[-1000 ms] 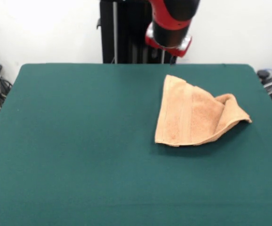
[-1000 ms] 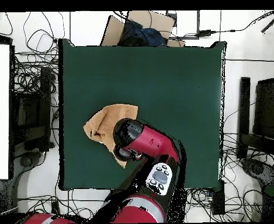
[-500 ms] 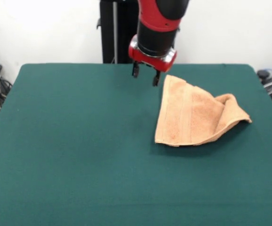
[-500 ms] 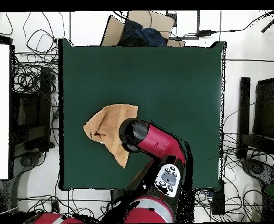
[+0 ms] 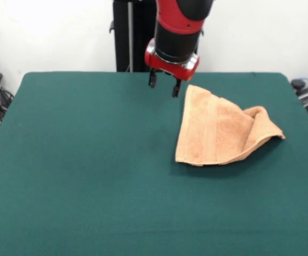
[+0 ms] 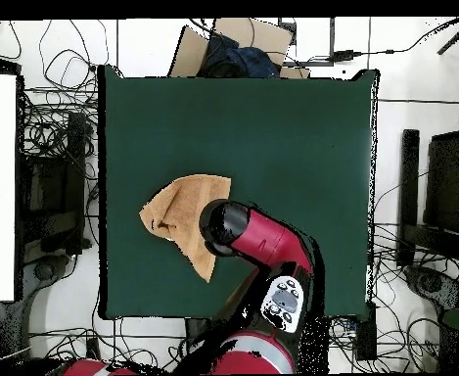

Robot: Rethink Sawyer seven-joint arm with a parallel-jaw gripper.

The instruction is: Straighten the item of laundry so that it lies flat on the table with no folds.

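The item of laundry (image 5: 218, 130), a peach-orange towel, lies folded into a rough triangle on the right part of the green table (image 5: 90, 160). Its right corner is bunched up in a raised fold. Woven bands run down its left half. My gripper (image 5: 164, 87) hangs open above the table, just left of the towel's far corner, with nothing between its fingers. In the overhead view the towel (image 6: 179, 213) sits at the table's left side, and the arm (image 6: 257, 245) covers its lower right edge and hides the gripper.
The table (image 6: 272, 137) has wide bare cloth on most sides of the towel. A cardboard box (image 6: 235, 44) stands past one table edge, and cables (image 6: 47, 147) lie on the floor around it.
The arm has come down and shifted left in the front view, bringing the open gripper into sight beside the towel's far corner. The towel has not moved.
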